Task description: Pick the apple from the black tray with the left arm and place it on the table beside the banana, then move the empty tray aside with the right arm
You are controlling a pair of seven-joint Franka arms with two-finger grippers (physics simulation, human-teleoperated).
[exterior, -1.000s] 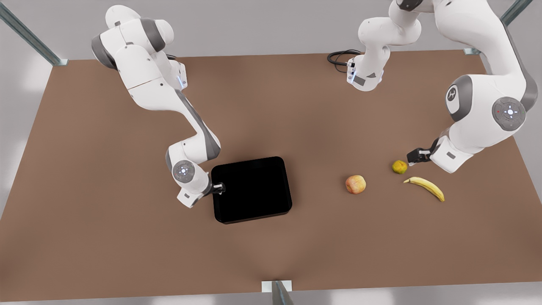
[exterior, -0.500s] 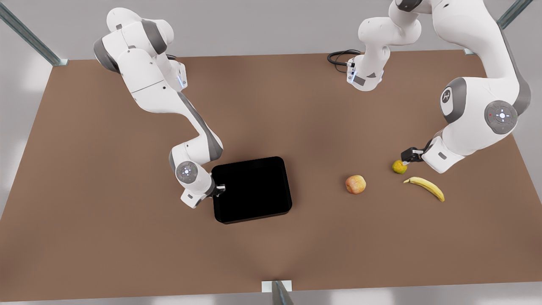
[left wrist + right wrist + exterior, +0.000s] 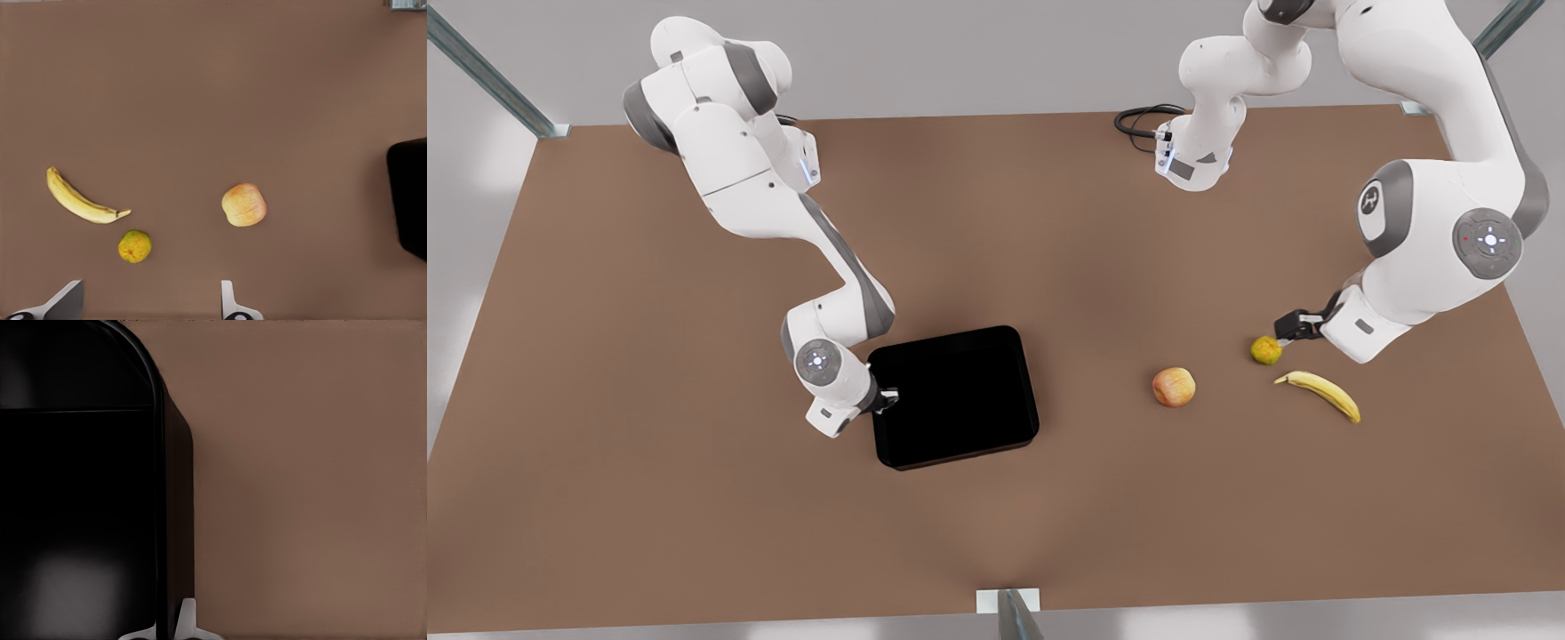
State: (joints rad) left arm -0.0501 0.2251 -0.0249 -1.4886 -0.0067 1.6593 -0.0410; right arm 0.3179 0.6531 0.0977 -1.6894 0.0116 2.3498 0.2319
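The apple (image 3: 1174, 387) (image 3: 244, 205) lies on the brown table (image 3: 1049, 222), toward the front view's left of the banana (image 3: 1320, 394) (image 3: 80, 200). The black tray (image 3: 956, 396) (image 3: 410, 200) (image 3: 80, 520) is empty. My right gripper (image 3: 887, 397) (image 3: 170, 628), on the arm at the front view's left, is shut on the tray's rim at its left edge. Over by the fruit at the front view's right, my left gripper (image 3: 1291, 329) (image 3: 147, 313) hovers open, holding nothing.
A small yellow-green round fruit (image 3: 1264, 350) (image 3: 135, 246) sits just below the left gripper, close to the banana's tip. A black cable (image 3: 1143, 120) lies at the table's far edge. Bare tabletop stretches to the front view's left of the tray.
The tray has shifted slightly toward the far left in the right gripper's hold. The left arm drifted a little above the yellow-green fruit. Apple and banana stayed put.
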